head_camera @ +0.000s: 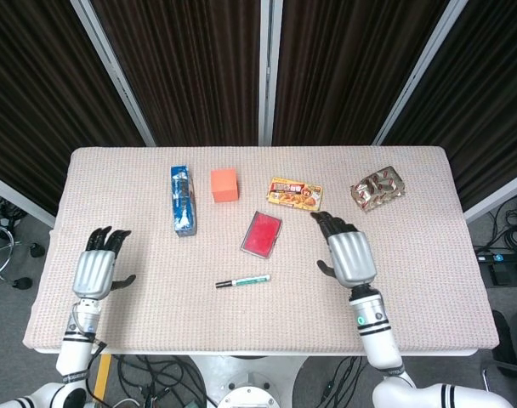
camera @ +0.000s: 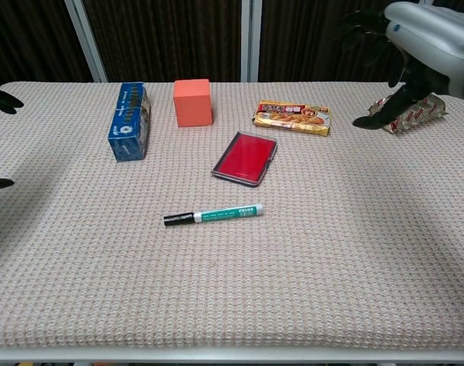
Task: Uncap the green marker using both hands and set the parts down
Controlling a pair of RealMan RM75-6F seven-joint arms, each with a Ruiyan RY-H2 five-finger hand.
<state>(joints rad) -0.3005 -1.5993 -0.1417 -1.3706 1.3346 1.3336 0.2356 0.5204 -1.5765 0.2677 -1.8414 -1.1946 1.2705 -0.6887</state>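
The green marker (head_camera: pixel 242 280) lies flat near the table's front middle, black cap to the left, white-green barrel to the right; the chest view shows the marker (camera: pixel 214 216) too. My right hand (head_camera: pixel 347 253) hovers above the table to the marker's right, fingers spread, holding nothing; in the chest view the right hand (camera: pixel 419 34) sits high at the top right. My left hand (head_camera: pixel 98 269) stays near the table's left front edge, fingers apart and empty. Only its dark fingertips (camera: pixel 3 100) show at the chest view's left edge.
A blue box (head_camera: pixel 183 201), an orange cube (head_camera: pixel 224 184), a red case (head_camera: pixel 261 234), a yellow snack pack (head_camera: pixel 294 195) and a crinkled foil packet (head_camera: pixel 378 187) lie across the far half of the table (head_camera: pixel 156 314).
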